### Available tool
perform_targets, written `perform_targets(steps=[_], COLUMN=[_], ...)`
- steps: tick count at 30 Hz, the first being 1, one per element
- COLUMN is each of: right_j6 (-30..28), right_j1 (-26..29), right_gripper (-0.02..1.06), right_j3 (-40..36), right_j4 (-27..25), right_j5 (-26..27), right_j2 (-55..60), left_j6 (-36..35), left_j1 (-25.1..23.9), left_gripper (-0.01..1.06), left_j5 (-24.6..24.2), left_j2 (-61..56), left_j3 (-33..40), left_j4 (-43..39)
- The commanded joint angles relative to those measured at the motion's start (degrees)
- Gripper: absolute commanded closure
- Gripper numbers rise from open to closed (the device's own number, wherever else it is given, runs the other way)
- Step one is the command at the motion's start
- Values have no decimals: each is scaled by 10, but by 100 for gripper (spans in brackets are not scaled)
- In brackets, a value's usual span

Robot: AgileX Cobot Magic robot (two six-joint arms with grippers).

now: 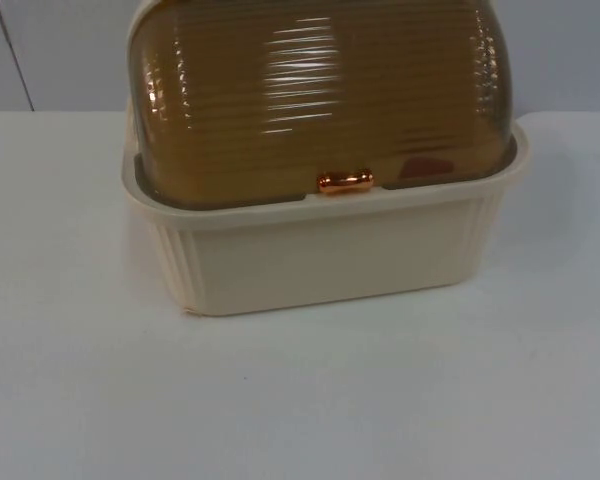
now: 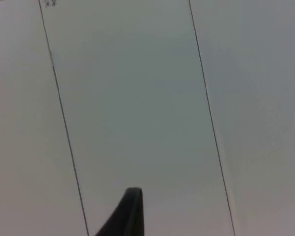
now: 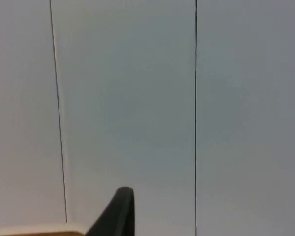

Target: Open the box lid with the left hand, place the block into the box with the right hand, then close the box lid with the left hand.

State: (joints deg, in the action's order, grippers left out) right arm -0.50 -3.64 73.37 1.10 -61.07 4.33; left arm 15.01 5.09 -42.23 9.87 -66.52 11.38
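A cream box (image 1: 330,255) with ribbed corners stands in the middle of the white table. Its domed, ribbed amber lid (image 1: 320,90) is down over the box. The lid's copper handle (image 1: 345,181) rests at the front rim. A dim reddish patch (image 1: 427,166) shows through the lid at the right; I cannot tell whether it is the block. My left gripper (image 2: 128,216) is raised and faces the grey partition wall. My right gripper (image 3: 119,214) also faces that wall, with a tan edge (image 3: 37,232) just below it.
White table top (image 1: 300,400) stretches in front of the box and to both sides. The grey partition wall (image 1: 60,50) with thin vertical seams stands behind the box.
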Motion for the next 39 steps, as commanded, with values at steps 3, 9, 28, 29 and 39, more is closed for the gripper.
perform_targets(steps=[3,9,28,29,39], right_j6=[0,0,9,9,11], right_j1=[-2,-2,-3,-7,-11], right_gripper=[0,0,0,0,0], right_j3=[2,2,2,2,2], right_j4=[1,2,24,24,26], right_j5=[-15,-47,-78,-80,-81], right_j2=[-14,-32,-36,-36,-36], left_j6=[-7,-8,5,5,10], left_j1=[3,3,-24,-13,-18], left_gripper=[0,0,0,0,0], left_j5=[-7,-23,-114,-124,-148], left_j2=[-18,-82,-99,-99,-99], left_j3=[-1,-2,-28,-28,-28], left_j4=[3,7,-54,-56,0])
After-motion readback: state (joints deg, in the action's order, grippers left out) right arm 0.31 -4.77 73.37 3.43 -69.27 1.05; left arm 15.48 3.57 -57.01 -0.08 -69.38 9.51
